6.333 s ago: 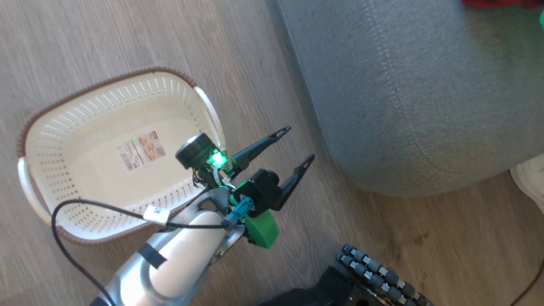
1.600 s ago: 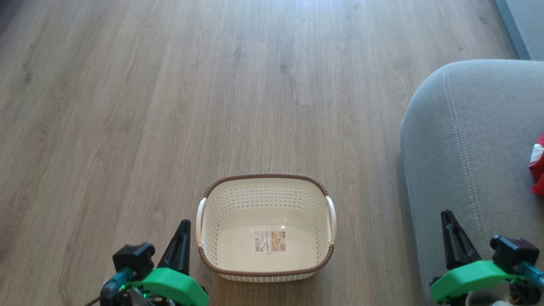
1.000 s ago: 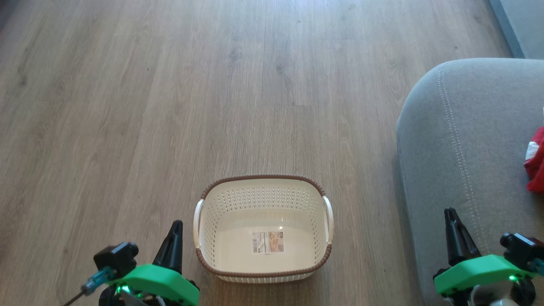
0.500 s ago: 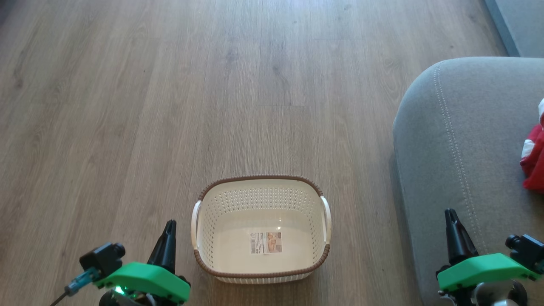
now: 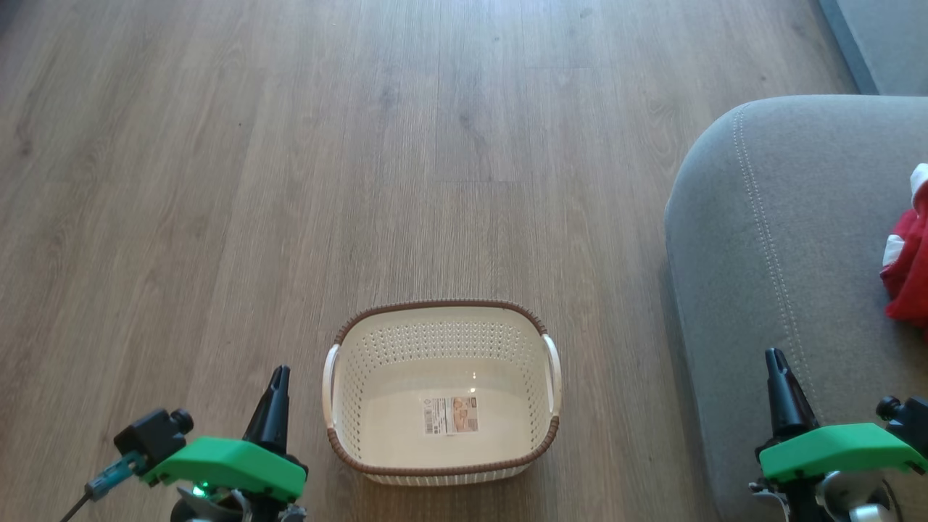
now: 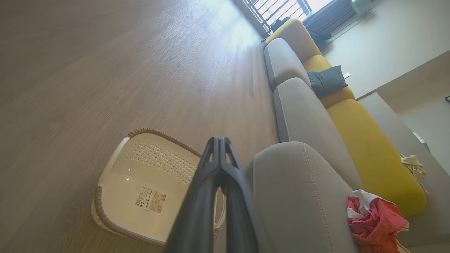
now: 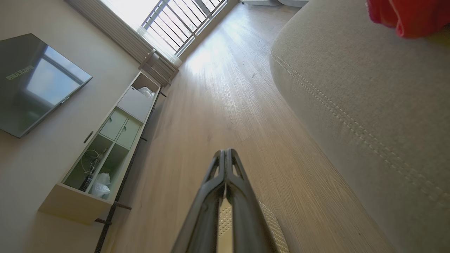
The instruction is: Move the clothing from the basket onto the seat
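A pale wood-plank floor [image 5: 290, 181] stretches ahead toward a barred window [image 7: 175, 17] with bright daylight behind it. The left fingers [image 5: 274, 417] are clenched, tips pressed together with nothing between them, and the right fingers [image 5: 784, 402] are the same; both pairs point away from the robot.

Between the two pairs, just to the right of the left fingers and not touching them, the basket [image 5: 435, 303] stands upright on the floor. On its bare base a label [image 5: 449, 415] is stuck flat. The label carries a barcode at its left end and a small picture at its right (the print is too small to read).

The seat [image 5: 797, 254] lies below the right fingers, well to the right of the basket. Its double line of stitching runs on past those fingers' tips. The clothing [image 5: 906, 283] lies crumpled on top of the seat, beyond the right fingers' tips and to their right, touching neither pair.

In the left wrist view it is a red and white heap in front of a yellow sofa back [image 6: 365, 140], with a dark teal cushion [image 6: 327, 80] farther along. Across the floor, left of the right fingers, stands a low shelf unit [image 7: 105, 147] with a wall-mounted screen [image 7: 31, 84] above it. Faint lettering near one corner of the screen cannot be read.
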Robot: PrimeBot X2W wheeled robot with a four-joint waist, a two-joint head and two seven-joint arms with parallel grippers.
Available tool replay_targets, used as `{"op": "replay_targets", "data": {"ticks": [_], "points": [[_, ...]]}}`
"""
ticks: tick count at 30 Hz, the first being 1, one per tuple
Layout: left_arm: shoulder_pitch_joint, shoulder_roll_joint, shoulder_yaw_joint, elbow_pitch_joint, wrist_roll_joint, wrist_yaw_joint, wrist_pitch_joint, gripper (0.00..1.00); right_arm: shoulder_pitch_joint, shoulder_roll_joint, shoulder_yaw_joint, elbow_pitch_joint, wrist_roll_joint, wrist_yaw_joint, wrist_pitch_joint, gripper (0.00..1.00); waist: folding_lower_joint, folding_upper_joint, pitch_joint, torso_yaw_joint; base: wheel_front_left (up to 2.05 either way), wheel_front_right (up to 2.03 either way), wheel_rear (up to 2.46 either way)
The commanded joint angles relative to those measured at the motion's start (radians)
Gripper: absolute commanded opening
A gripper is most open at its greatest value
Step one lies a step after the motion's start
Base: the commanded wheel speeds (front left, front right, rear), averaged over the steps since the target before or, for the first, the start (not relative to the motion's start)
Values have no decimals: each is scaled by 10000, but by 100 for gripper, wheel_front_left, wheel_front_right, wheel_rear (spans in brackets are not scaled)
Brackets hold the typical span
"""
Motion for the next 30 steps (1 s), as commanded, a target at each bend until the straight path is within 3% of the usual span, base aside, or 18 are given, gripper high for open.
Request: {"op": "replay_targets", "data": {"ticks": [1,30], "points": [[-508,107,252,-317,-308,-88,73,0,-536,-45,36,-341,336,-2,79,0,0,-1,-2,-13,0,0,0],[-728,126,996,-316,-3202,-487,876,0,-868,57,-112,-348,3363,-2,902,0,0,-1,-42,-230,0,0,0]]}}
